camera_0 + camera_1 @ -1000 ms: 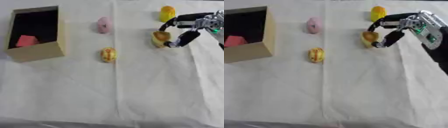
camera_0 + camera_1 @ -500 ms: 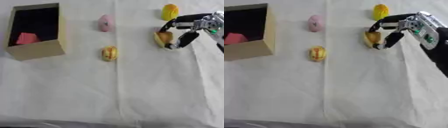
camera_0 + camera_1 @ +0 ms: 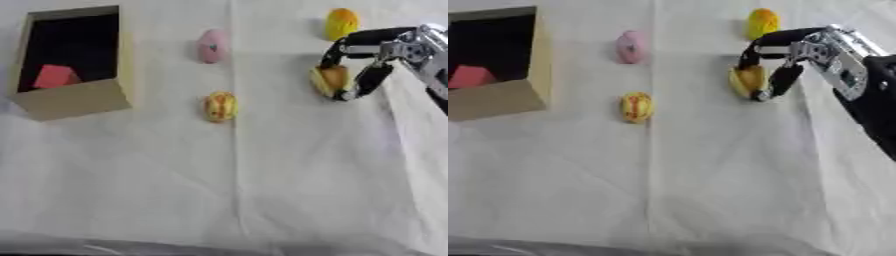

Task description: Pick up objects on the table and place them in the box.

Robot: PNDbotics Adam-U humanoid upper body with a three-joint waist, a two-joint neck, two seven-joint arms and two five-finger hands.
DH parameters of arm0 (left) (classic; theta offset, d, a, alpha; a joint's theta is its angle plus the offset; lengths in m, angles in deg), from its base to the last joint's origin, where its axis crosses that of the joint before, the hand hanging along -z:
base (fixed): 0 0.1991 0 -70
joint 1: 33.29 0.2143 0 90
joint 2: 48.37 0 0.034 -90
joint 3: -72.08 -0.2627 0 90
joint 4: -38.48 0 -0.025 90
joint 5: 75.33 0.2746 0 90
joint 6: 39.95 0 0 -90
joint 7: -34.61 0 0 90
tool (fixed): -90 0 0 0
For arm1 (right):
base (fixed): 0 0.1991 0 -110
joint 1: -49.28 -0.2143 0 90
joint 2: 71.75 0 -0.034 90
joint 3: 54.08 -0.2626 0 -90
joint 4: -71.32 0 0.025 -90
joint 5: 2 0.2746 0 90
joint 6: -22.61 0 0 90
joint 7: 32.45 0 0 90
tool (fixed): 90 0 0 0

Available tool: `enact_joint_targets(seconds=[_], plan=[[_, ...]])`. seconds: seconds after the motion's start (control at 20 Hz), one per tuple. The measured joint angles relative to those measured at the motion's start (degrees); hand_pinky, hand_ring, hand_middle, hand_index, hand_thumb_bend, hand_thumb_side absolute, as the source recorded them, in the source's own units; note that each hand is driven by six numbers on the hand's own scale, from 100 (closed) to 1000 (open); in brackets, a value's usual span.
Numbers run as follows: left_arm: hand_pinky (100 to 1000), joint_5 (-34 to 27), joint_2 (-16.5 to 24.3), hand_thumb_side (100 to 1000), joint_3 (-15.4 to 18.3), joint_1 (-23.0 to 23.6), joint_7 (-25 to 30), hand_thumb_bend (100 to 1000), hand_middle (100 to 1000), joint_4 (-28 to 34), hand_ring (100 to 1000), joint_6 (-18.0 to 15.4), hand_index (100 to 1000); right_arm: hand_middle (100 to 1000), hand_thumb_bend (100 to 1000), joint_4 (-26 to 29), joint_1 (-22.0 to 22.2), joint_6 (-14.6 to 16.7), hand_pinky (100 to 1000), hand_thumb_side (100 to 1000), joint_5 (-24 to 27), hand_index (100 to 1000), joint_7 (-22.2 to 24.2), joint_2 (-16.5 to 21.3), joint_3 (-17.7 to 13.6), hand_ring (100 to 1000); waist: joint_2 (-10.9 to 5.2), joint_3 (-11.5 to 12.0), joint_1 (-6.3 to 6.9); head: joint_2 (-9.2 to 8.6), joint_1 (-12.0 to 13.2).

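Observation:
My right hand reaches in from the right edge, and its fingers and thumb curl round a yellow-brown object on the white cloth. A second orange-yellow object lies just behind it at the far edge. A pink object lies near the middle back, and a yellow object with red stripes lies in front of it. The cardboard box stands at the far left with a red block inside. My left hand shows in neither view.
A white cloth covers the whole table, with a crease running down its middle. The near half of the cloth holds no objects. The dark table edge shows along the bottom.
The camera has shifted slightly. My right hand stays at the yellow-brown object, its fingers closing a little nearer round it.

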Motion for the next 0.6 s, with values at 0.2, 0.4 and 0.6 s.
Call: enact_joint_targets(seconds=[0.2, 0.4, 0.6], plan=[[818, 0.0, 0.0, 817, 0.0, 0.0, 0.0, 686, 766, 0.0, 774, 0.0, 924, 420, 167, -0.7, 0.0, -1.2, 822, 100, -1.0, 608, -4.2, -0.5, 0.0, 641, -0.01, 0.0, 0.08, 0.0, -0.1], [817, 0.0, 0.0, 816, 0.0, 0.0, 0.0, 685, 765, 0.0, 772, 0.0, 924, 373, 100, -0.8, 0.2, -2.6, 801, 100, -1.1, 557, -8.4, -0.6, 0.0, 604, -0.05, -0.1, 0.09, 0.0, -0.1], [818, 0.0, 0.0, 816, 0.0, 0.0, 0.0, 683, 764, 0.0, 778, 0.0, 923, 354, 100, -0.7, 0.2, -4.1, 793, 100, 1.6, 543, -10.2, -0.6, 0.0, 588, -0.3, -0.3, 0.12, 0.01, 0.0]])
